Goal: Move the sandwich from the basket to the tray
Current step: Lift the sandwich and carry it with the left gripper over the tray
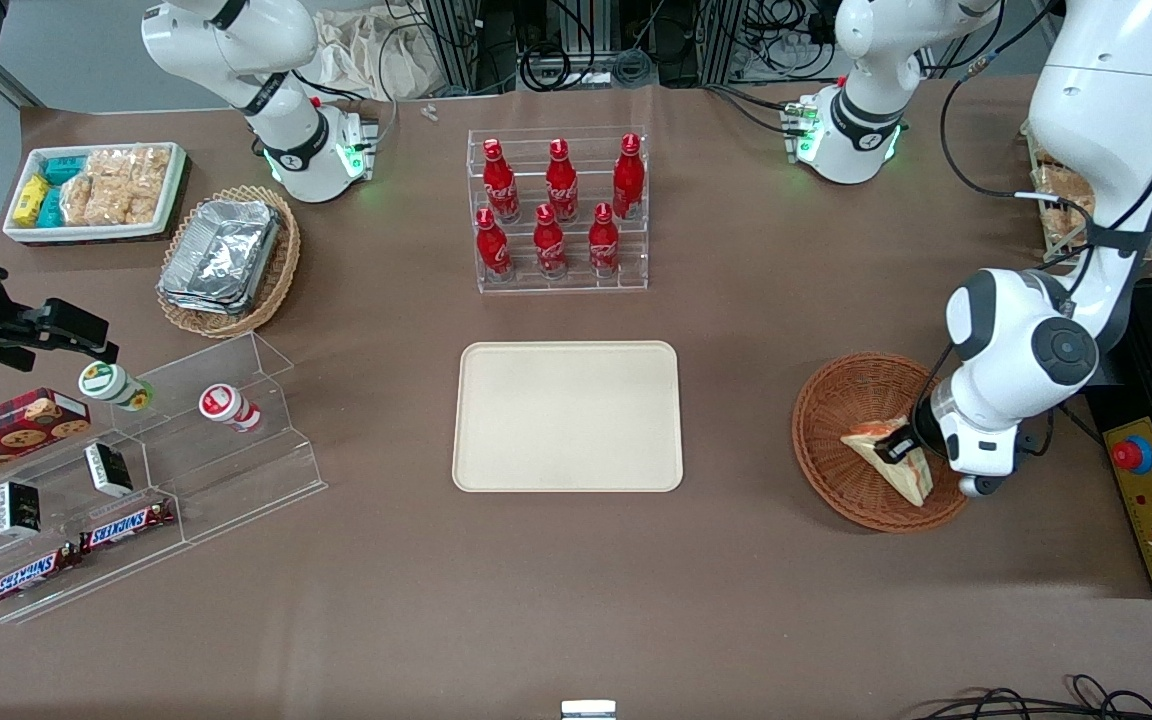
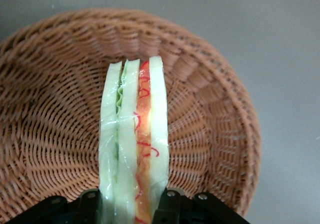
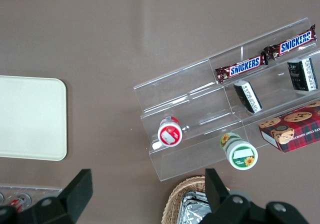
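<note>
Front overhead; both wrist cameras face downward.

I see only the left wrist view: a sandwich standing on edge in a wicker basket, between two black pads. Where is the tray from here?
Observer: The tray lies on the table beside the basket, toward the parked arm's end, with bare table between them.
Operator: Is something on the tray?
Observer: No, nothing lies on it.
Operator: Is the sandwich lifted already?
Observer: Not as far as I can tell. In the front view the sandwich is inside the basket's rim, and the tool is shut on it.
Operator: What stands near the tray?
Observer: A clear rack of red bottles, farther from the front camera than the tray.
</note>
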`<state>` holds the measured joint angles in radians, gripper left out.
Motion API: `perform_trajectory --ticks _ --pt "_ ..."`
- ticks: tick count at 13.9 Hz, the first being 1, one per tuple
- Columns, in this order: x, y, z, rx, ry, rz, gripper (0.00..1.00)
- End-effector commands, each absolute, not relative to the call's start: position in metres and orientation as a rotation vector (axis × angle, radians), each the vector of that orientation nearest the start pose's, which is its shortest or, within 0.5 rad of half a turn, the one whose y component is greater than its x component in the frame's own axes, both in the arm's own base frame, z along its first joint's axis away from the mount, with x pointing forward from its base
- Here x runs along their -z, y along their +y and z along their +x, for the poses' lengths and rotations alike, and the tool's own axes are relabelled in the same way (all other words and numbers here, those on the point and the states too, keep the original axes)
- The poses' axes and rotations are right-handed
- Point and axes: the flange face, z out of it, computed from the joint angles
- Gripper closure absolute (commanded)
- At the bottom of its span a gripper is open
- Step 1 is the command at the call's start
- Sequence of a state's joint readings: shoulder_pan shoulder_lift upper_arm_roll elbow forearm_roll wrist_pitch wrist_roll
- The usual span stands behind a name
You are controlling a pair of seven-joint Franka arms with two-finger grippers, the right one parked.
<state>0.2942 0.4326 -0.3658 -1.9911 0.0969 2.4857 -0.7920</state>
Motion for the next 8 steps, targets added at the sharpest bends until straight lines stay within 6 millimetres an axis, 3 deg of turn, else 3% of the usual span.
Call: perform_trajectory --ticks 1,4,6,8 --pt "-0.329 -0.036 0.637 0.051 -1.119 -3.010 1.00" --pt "-0.425 -0.059 0.657 -0.114 -1.090 -2.986 1.00" --pt "-0.486 -0.080 0.655 -0.167 -1.036 -2.997 1.00" --pt "-0.524 -0.109 0.650 -0.156 -0.939 -3.059 1.00"
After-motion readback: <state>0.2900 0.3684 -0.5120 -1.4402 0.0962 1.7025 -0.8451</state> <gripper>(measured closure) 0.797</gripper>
